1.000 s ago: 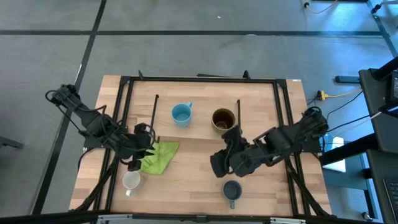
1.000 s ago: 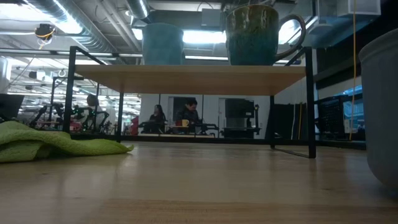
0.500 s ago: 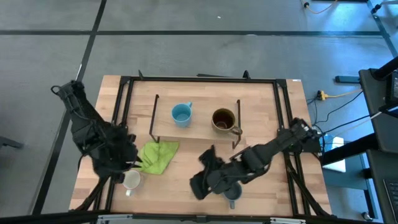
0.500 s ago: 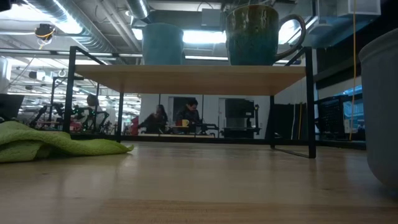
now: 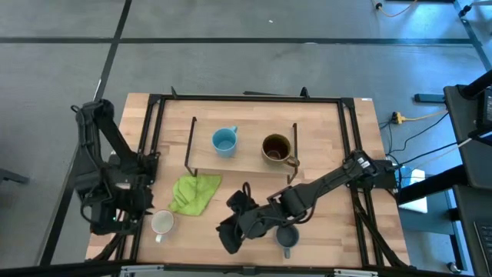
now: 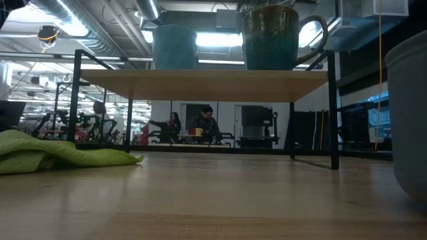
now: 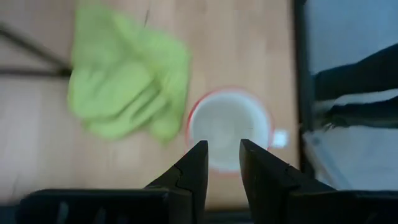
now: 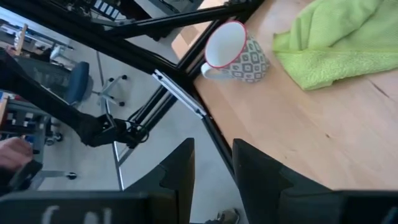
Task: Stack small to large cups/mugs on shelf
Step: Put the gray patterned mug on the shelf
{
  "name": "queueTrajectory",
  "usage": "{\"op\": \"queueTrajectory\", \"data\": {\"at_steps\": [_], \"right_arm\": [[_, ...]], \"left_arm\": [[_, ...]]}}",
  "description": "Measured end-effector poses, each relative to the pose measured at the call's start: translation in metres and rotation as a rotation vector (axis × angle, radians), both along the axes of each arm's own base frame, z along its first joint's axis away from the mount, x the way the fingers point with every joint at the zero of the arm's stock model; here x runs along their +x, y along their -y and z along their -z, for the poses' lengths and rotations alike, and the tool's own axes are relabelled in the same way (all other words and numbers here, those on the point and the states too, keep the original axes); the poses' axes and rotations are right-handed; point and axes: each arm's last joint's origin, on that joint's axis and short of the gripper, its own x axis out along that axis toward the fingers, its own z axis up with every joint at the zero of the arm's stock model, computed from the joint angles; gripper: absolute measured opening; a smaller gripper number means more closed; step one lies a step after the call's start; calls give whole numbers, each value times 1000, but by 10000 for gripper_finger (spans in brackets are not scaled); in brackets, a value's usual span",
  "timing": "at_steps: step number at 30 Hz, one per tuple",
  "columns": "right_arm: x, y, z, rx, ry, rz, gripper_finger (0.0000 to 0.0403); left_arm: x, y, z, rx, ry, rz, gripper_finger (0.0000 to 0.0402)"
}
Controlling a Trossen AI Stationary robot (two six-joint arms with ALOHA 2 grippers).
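In the high view the shelf (image 5: 242,158) sits at the centre of the table (image 5: 323,231), carrying 2 mugs: the light blue mug (image 5: 224,141) toward its left and the brown mug (image 5: 277,148) toward its right, well apart from each other. In the low view both show at the top of the frame on the board – the light blue one left of centre, the brown one right of centre with its handle pointing right. The white mug (image 5: 161,223) stands on the table at lower left, just beside the green cloth (image 5: 194,194), which lies left of centre below the shelf's left end. The grey-blue mug (image 5: 286,237) stands on the table at lower centre-right, partly covered by the right arm. The left gripper (image 5: 115,217) hangs at the lower left, over the table's left edge, left of the white mug; in its wrist view the white mug (image 7: 229,127) lies straight ahead of the 2 fingers, which stand a narrow gap apart and hold nothing. The right gripper (image 5: 231,231) reaches low across the bottom centre of the frame, between the white and grey-blue mugs – its fingers also stand narrowly apart, empty, in its wrist view. People sit in the room behind, seen under the shelf in the low view.
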Motion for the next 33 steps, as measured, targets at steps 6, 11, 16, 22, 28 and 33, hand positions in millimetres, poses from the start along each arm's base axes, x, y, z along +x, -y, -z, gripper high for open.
{"op": "queueTrajectory", "data": {"at_steps": [6, 11, 16, 22, 28, 33], "right_arm": [[0, 0, 0, -7, 5, 13, 110], [0, 1, 0, -11, 5, 14, 110], [0, 1, 0, -12, 4, 14, 110], [0, 1, 0, -13, 4, 13, 110], [-1, 1, 2, -26, -20, 13, 110], [-2, 1, 2, -25, -20, 14, 110]], "left_arm": [[-8, 3, 8, 33, -57, -104, 91], [-7, 7, 25, 29, -69, -154, 110], [-7, 12, 49, -23, -109, -188, 133], [-4, 10, 50, -31, -75, -252, 140], [5, 11, 68, -92, -111, -306, 140], [9, 9, 73, -92, -110, -326, 140]]}}
